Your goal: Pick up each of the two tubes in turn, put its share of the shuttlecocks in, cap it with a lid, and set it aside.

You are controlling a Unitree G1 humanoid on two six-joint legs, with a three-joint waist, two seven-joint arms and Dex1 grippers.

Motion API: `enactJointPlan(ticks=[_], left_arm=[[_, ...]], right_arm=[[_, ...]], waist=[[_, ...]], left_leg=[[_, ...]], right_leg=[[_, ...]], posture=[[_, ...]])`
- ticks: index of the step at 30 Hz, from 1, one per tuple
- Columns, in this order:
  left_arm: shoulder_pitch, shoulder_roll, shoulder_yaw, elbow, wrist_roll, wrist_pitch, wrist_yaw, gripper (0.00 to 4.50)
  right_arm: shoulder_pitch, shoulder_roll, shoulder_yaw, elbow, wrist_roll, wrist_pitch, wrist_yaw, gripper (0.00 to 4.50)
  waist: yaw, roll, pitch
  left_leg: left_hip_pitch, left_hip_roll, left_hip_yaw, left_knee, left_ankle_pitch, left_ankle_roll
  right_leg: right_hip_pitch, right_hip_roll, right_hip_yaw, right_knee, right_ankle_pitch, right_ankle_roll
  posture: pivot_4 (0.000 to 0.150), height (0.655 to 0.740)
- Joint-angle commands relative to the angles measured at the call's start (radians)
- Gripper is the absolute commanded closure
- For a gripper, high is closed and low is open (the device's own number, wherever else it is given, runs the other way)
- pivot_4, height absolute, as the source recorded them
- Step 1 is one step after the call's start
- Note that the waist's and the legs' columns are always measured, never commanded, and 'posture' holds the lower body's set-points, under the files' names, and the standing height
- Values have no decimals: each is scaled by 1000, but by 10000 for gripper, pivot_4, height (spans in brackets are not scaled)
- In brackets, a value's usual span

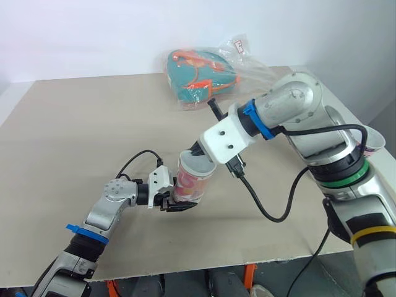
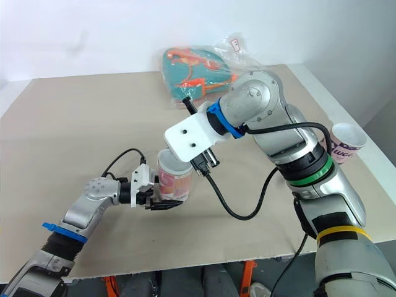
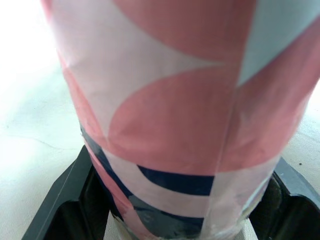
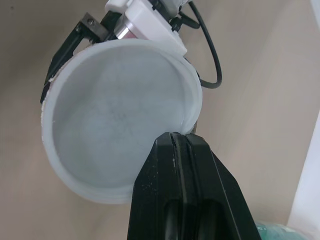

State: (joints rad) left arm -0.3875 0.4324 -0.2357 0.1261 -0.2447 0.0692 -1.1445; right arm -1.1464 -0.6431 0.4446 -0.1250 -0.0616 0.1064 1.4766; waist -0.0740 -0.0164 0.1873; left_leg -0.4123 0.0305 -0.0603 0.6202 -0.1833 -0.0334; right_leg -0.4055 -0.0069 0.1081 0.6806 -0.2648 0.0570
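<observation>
From the head camera, the left gripper (image 1: 180,205) clasps a pink, white and blue tube (image 1: 190,183) low on its body and holds it upright on the table (image 1: 74,124), near the front middle. The right arm (image 1: 291,102) reaches across from the right and ends just over the tube's mouth. A second tube (image 2: 345,143), white and purple with an open top, stands well apart by the table's right edge. At the far side lies a clear plastic bag (image 1: 201,77) with something teal and orange inside. From the left wrist, the tube sits between that gripper's two black fingers (image 3: 60,210), one against each side of its base. From the right wrist, a cloudy white lid (image 4: 117,120) lies over the tube's top. The right gripper (image 4: 178,136) has its fingers pressed together on the lid's rim, with no gap showing between them. The left gripper's fingers show just beyond the lid.
</observation>
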Motion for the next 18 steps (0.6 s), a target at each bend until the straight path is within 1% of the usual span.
enactJointPlan(ticks=[1,4,8,11,14,15,16,18], left_arm=[[14,21,2,21,9,15,-6,14153],[14,22,3,20,8,16,-6,14153],[17,23,4,17,8,18,-4,14153],[17,22,4,17,6,20,-2,14153],[19,22,5,15,6,23,0,14153],[19,22,5,14,5,23,0,14153],[20,22,5,13,5,24,1,14153],[21,22,4,13,5,25,0,14153]], right_arm=[[6,-6,-28,-18,8,-2,-14,44295],[1,-5,-23,-7,14,-8,-6,44295],[8,44,23,114,-40,-101,-54,44295],[-4,65,21,121,-51,-116,-67,35116],[-34,91,12,149,-66,-108,-97,21145],[-39,96,11,156,-70,-106,-103,17117],[-45,108,9,171,-74,-99,-115,11577],[-64,122,-4,194,-65,-101,-126,11577]], waist=[[0,0,0],[0,0,0],[-2,0,0],[-4,0,0],[-5,0,0],[-5,0,0],[-5,0,0],[-5,-1,0]], left_leg=[[0,0,0,0,0,0],[0,0,0,0,0,0],[1,0,0,0,0,0],[3,1,1,0,0,0],[5,2,1,0,0,0],[5,2,2,0,0,0],[5,2,2,0,0,0],[5,2,2,-1,0,0]], right_leg=[[0,0,0,0,0,0],[0,0,0,0,0,0],[0,0,0,0,0,0],[1,0,0,0,1,-1],[2,1,0,1,1,-2],[2,1,0,1,2,-2],[2,1,0,1,2,-2],[2,2,0,1,2,-3]], posture=[[1500,7387],[1500,7387],[1500,7387],[1500,7387],[1500,7387],[1500,7387],[1500,7387],[1500,7387]])
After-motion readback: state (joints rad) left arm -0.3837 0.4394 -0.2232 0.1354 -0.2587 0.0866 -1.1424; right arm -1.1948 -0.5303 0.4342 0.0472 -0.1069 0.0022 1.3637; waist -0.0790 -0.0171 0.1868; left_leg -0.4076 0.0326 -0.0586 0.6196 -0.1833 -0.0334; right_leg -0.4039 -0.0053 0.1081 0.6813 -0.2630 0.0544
